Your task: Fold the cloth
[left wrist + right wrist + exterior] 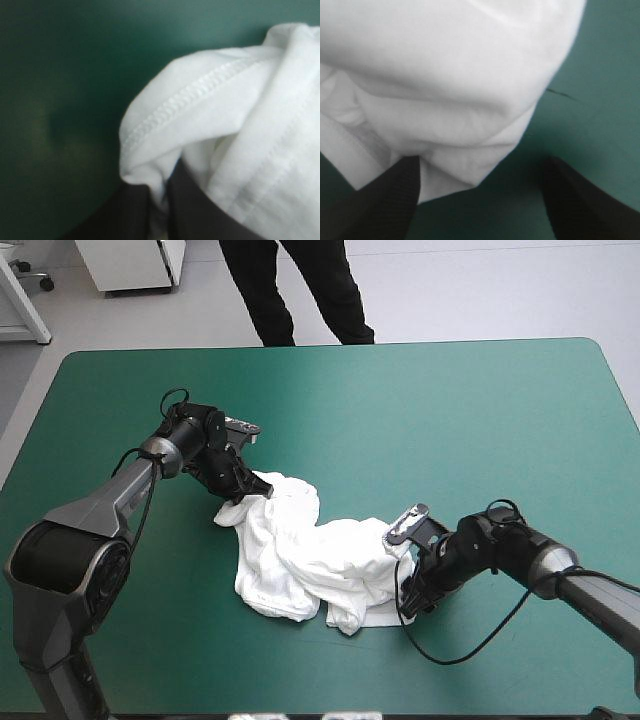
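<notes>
the left gripper is clenched on a hemmed fold at the far left end of the t-shirt, a crumpled white heap lying mid-table on the teal-green cover. at the heap's right end, the right gripper is released, its black fingers apart around the cloth's edge.

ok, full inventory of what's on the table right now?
T-shirt: 1, white, crumpled heap, mid-table, stretched between the two grippers.
Table cover: 1, teal-green, under everything.
Left gripper: 1, black fingers, shut on the T-shirt at its far left end.
Right gripper: 1, black fingers, open, at the T-shirt's near right end, a fold of cloth lying between them.
</notes>
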